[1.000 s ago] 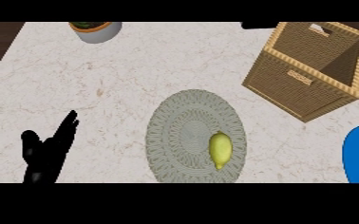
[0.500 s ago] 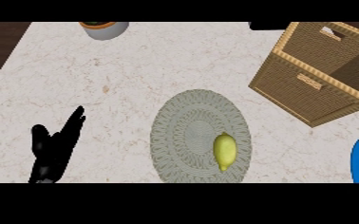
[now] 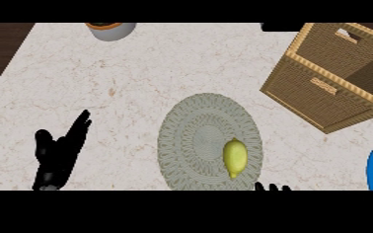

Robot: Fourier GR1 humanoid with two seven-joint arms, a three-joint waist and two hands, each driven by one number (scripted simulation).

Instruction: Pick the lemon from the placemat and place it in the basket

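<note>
Newly, the right hand had appeared near the lemon, its state impossible to tell. The lemon looked light and firm, best held across its middle.

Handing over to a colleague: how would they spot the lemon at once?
On the pale counter, find the round grey placemat at lower middle. The lemon lies on its right half, below and left of the wicker basket. It is the only small yellow oval there.

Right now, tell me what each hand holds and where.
Nothing is held. The lemon lies free on the placemat; the left hand is open, the right hand barely shows.
</note>
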